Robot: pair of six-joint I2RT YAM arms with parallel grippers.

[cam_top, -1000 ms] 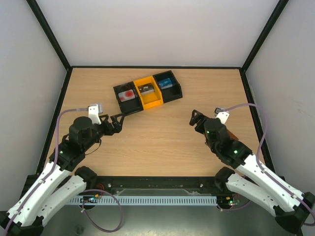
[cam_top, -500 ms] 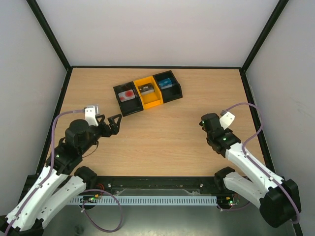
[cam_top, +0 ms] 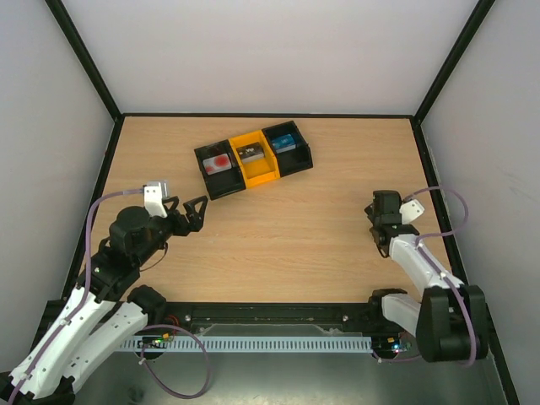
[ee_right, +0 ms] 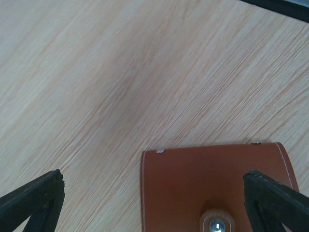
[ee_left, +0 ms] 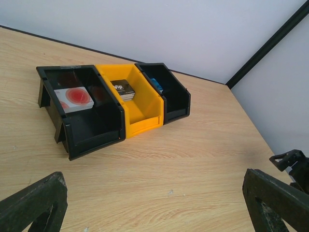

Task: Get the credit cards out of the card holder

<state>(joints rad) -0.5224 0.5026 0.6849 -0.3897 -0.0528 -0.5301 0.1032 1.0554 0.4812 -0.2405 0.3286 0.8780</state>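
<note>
Moved: right claw [cam_top: 384,211] pulls back to the near right, above the card holder [ee_right: 212,183].
Claws: left claw [cam_top: 187,204] and right both spread, empty.
Card holder: closed, flat on the counter [cam_top: 295,236].
Meaning: extraction not begun; opening likely next.

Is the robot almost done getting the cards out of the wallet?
Done: nothing yet. In hand: nothing; the left end effector and right end effector are open and empty. Left: the brown card holder lies folded shut on the table under the right one, so I cannot tell whether a card is inside it.
</note>
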